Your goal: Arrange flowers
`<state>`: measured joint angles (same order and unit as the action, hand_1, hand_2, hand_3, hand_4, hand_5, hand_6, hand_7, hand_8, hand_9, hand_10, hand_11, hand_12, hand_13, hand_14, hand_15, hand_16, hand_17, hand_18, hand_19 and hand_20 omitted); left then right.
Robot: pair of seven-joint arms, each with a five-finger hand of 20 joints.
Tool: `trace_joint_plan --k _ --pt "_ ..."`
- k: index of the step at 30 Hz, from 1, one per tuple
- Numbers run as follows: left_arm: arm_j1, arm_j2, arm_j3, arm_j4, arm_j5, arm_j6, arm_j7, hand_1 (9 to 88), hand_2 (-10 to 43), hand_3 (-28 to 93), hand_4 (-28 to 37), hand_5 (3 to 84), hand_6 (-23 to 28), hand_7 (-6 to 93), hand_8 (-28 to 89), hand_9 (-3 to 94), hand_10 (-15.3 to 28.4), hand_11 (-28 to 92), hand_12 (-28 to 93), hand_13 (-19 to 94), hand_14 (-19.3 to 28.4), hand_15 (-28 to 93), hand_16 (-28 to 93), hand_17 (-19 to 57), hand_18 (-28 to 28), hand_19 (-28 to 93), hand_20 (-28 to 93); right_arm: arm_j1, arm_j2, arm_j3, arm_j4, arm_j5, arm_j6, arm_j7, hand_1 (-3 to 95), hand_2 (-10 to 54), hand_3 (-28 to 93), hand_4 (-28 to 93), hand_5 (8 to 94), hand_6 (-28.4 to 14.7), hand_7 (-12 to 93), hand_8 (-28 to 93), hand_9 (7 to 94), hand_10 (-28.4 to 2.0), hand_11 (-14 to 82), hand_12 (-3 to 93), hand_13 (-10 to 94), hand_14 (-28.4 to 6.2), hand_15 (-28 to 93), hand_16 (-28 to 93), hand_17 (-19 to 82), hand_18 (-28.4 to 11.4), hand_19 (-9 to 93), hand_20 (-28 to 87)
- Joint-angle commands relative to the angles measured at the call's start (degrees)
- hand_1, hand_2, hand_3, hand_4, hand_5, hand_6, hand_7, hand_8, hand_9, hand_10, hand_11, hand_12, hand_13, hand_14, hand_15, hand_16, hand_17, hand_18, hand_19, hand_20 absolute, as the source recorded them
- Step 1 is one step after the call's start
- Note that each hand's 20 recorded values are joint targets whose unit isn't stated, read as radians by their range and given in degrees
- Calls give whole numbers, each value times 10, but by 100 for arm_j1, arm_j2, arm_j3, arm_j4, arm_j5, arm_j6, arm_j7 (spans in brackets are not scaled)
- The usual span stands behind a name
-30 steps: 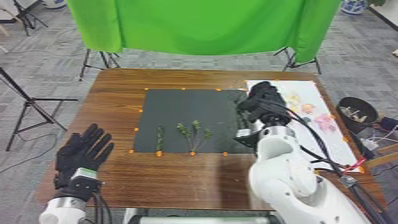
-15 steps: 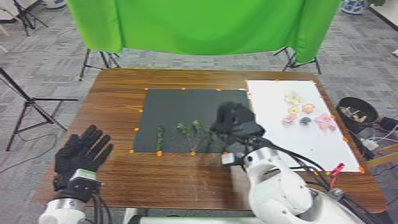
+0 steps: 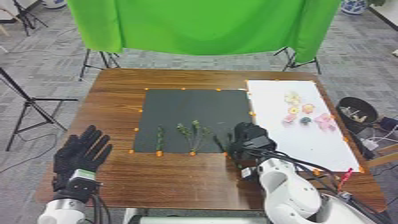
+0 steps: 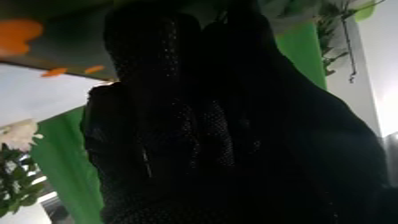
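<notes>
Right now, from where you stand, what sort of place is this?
Probably an indoor robotics lab or recording area: a green cloth backdrop hangs beyond the brown table, and a black tripod stand stands on grey flooring to the left.

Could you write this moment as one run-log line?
Arrange flowers; right robot hand: near-right corner of dark mat; green sprigs: on mat; flowers: on white sheet
</notes>
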<state>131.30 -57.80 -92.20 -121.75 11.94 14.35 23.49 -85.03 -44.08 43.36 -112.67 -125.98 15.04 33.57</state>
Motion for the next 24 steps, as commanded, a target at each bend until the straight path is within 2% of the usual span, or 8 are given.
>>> trace_joint_plan --k 1,4,12,15,18,19,24 --pt "20 -47 18 5 -35 -61 -28 298 166 724 -275 414 100 183 -93 319 157 270 100 238 164 408 -91 -68 144 377 81 171 -399 -103 154 -150 95 154 609 -95 838 -251 635 10 759 42 933 -75 79 379 909 -26 285 497 421 -242 887 297" --pt "22 -52 29 5 -31 -56 -51 298 166 724 -275 414 100 183 -93 319 157 270 101 238 164 409 -91 -68 144 377 81 278 -690 -97 350 -132 -161 249 606 -95 839 -248 635 12 758 42 934 -75 79 378 909 -26 286 497 423 -241 885 297" --pt "-14 -70 64 22 -22 -49 -113 298 166 725 -275 414 100 183 -93 319 157 271 101 239 164 410 -92 -68 144 377 81 504 -1253 -84 845 -188 -330 812 602 -95 841 -244 632 11 759 45 932 -75 79 380 909 -26 286 498 423 -242 882 300" --pt "-4 -76 67 15 -20 -51 -112 298 166 725 -275 414 100 182 -93 320 157 271 102 239 165 410 -92 -68 144 377 81 480 -1372 76 926 -137 -702 1086 600 -95 843 -241 631 10 758 47 931 -76 78 378 908 -25 285 497 422 -244 882 301" --pt "-4 -88 68 19 -21 -63 -103 298 167 725 -275 414 100 183 -93 320 157 270 101 238 165 410 -93 -68 144 377 81 378 -1360 243 815 -11 -601 1347 595 -95 843 -235 621 3 755 55 921 -80 79 379 900 -24 279 495 418 -246 879 298" --pt "12 -87 60 9 -25 -22 -106 298 166 725 -275 414 100 184 -93 320 157 271 101 238 165 411 -92 -68 144 378 82 309 -1362 343 748 8 -615 1324 590 -95 843 -231 616 2 752 57 916 -82 79 379 896 -25 278 493 415 -245 875 297" --pt "18 -107 68 22 -113 -43 -101 297 167 725 -275 414 100 183 -93 320 157 272 101 239 164 410 -93 -68 144 378 81 96 -1424 759 352 253 -504 1486 541 -95 801 -240 584 -28 715 80 854 -99 75 348 830 -49 293 451 372 -245 846 305"
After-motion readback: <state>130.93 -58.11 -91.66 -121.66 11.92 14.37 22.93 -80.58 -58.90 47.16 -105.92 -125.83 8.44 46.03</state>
